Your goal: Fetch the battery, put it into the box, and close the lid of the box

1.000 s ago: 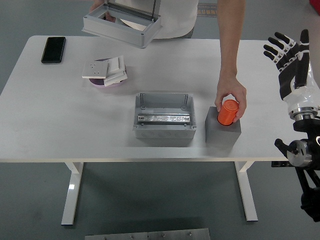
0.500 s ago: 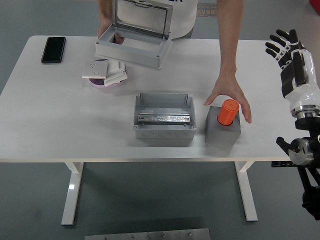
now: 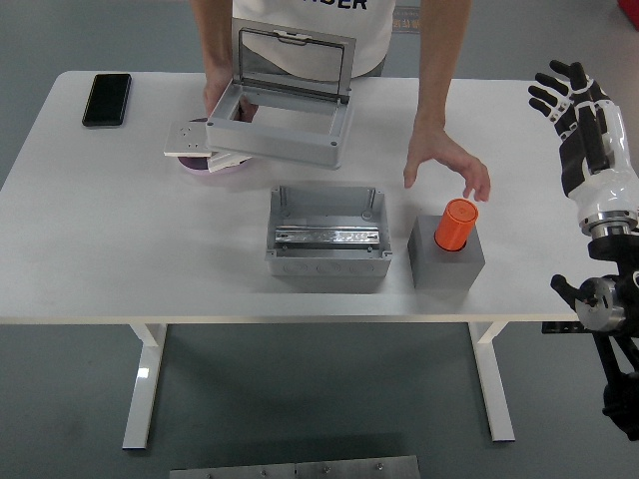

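Hardly any lettering to read here.

The only print in sight is on the white shirt [image 3: 384,30] of the person at the far side of the table [image 3: 90,249]: dark capital letters cut off by the top edge of the picture, of which only the lower parts show, looking like "SER" at the end of a longer word. The phone [image 3: 107,99] lies with a dark, blank screen. The grey boxes, the orange battery [image 3: 456,224] and the white plates by the pink dish carry no marking I can make out.
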